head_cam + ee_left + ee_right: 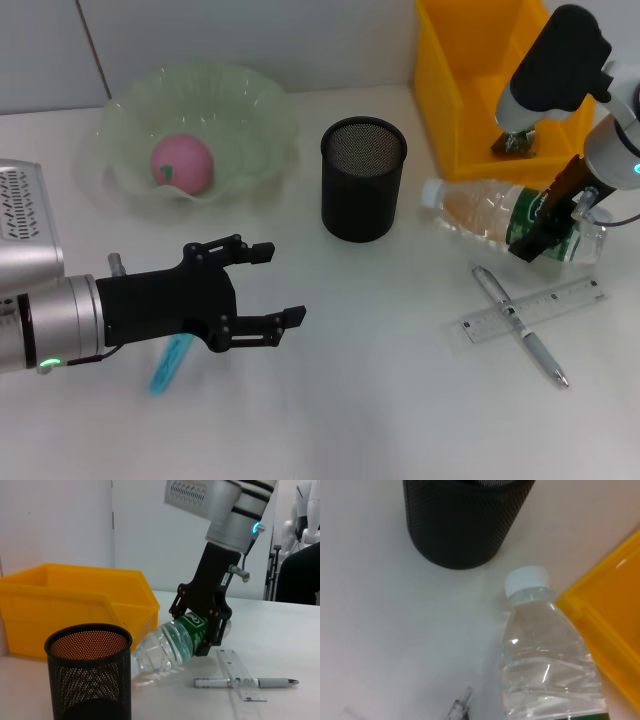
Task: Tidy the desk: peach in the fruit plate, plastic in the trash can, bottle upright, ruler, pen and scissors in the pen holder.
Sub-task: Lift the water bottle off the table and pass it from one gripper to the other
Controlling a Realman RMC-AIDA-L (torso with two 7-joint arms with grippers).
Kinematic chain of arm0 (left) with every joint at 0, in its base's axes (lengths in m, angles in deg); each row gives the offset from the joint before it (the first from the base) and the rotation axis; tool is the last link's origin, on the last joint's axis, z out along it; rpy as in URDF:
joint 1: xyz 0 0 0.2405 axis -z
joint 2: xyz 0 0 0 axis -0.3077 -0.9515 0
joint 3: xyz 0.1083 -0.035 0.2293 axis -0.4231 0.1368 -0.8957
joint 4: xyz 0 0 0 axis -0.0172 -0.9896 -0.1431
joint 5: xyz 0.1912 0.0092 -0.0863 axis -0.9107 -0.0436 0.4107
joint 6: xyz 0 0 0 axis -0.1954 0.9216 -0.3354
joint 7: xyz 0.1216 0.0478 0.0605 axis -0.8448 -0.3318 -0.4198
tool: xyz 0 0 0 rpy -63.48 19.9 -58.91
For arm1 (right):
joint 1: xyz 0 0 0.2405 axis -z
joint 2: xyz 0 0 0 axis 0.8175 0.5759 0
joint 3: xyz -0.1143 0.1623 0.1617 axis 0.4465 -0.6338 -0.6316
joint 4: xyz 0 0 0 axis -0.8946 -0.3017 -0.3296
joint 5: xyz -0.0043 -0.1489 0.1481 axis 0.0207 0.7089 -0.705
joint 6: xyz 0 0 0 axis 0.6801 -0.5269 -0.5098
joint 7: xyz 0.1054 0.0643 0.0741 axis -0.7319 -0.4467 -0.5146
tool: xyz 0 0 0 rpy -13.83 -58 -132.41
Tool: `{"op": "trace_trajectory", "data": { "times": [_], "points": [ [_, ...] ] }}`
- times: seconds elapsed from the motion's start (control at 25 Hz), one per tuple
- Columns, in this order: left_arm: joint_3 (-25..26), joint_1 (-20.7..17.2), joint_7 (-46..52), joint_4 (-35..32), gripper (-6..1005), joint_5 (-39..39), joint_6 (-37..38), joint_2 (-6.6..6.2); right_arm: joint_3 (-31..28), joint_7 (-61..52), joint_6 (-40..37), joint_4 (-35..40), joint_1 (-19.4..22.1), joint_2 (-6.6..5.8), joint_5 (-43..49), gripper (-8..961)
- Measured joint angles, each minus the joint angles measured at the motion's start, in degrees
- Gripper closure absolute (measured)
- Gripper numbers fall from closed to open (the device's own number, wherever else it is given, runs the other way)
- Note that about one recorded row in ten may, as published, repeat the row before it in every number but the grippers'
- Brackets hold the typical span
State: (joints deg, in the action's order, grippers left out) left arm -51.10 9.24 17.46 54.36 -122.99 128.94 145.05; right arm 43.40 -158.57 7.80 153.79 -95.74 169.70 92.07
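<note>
1. Left gripper (268,285): fingers spread, empty, hovering above the blue-handled scissors (171,362).
2. Fruit plate (255,120): one peach (181,164) inside.
3. Pen holder (363,178): one, appears empty.
4. Bottle (480,213): one, lying down; right gripper (553,219) clamped on it. Likely next: raise it upright.
5. Pen (520,325), ruler (570,299): one each, crossed.

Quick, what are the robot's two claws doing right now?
Left gripper: open, empty, above the table near the scissors.
Right gripper: shut on the water bottle, which lies tilted by the yellow bin.
</note>
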Motion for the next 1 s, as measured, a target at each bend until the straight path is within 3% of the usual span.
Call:
{"op": "trace_trajectory", "data": {
  "times": [0.4,0.8,0.92,1.0],
  "points": [
    [0.2,-0.4,-0.1,-0.3,136,0.2,0.2,0.0,-0.6,1.1,-2.8,6.4,3.5,0.12,-5.6,172],
    [0.6,-1.2,-0.7,-0.3,136,3.0,2.2,-0.11,-0.8,6.0,-4.7,20.9,15.1,0.21,-21.1,176],
    [0.6,-3.4,-2.1,-0.1,137,12.7,6.2,-0.17,-1.1,8.9,-3.5,22.3,18.2,0.32,-26.8,177],
    [0.6,-3.4,-2.1,-0.1,137,12.7,6.2,-0.17,-1.8,11.2,-2.8,22.4,20.2,0.32,-31.3,177]
  ]
}}
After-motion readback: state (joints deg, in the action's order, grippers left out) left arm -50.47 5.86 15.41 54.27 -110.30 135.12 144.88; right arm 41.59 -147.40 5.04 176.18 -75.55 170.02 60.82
